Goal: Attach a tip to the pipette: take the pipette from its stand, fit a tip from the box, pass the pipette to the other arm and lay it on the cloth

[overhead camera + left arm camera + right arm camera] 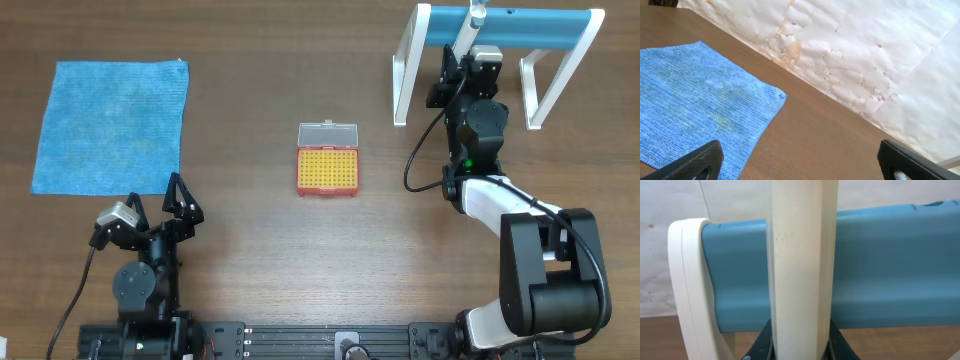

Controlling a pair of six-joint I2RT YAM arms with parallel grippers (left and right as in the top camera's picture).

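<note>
Right end effector [455,70] pinching pipette [800,270] at stand [885,270] — arm stretched forward, left end effector [153,195] spread near cloth [110,125]

Left arm [138,272]: lower left, folded; left gripper [182,198] spread wide. Right arm [482,192]: stretched to upper right; right gripper [453,68] clamped on pipette [467,38].

The cloth [110,127] is blue, the tip box [327,172] orange with a yellow grid, the stand [520,27] blue-barred on white legs, the pipette [800,270] cream, the surface [260,260] brown.
</note>
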